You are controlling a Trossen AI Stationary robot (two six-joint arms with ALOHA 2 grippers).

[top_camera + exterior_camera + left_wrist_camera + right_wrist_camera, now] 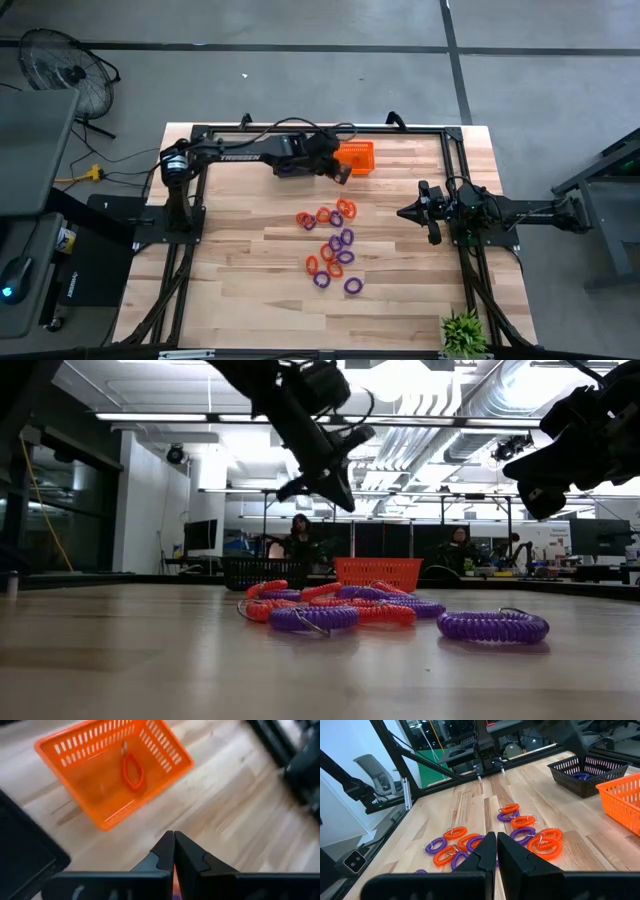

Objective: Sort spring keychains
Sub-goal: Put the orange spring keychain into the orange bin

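Several purple and orange spring keychains (pixel 330 245) lie in a loose heap mid-table, also seen in the low view (pixel 370 610) and the right wrist view (pixel 520 827). One orange keychain (pixel 132 770) lies on the floor of the orange basket (pixel 182 757). A purple one (pixel 580 776) lies in the black basket (pixel 587 770). My left gripper (pixel 343 173) hangs shut above the table beside the orange basket (pixel 357 157), with nothing seen between its fingers (pixel 174 840). My right gripper (pixel 403 212) hovers shut at the heap's right (pixel 496 840).
The two baskets stand side by side near the far edge, black (pixel 262 572) and orange (pixel 378 572). A black frame (pixel 455 150) runs around the table. A small plant (pixel 462 335) sits at the near right corner. People sit in the room behind (pixel 300 535).
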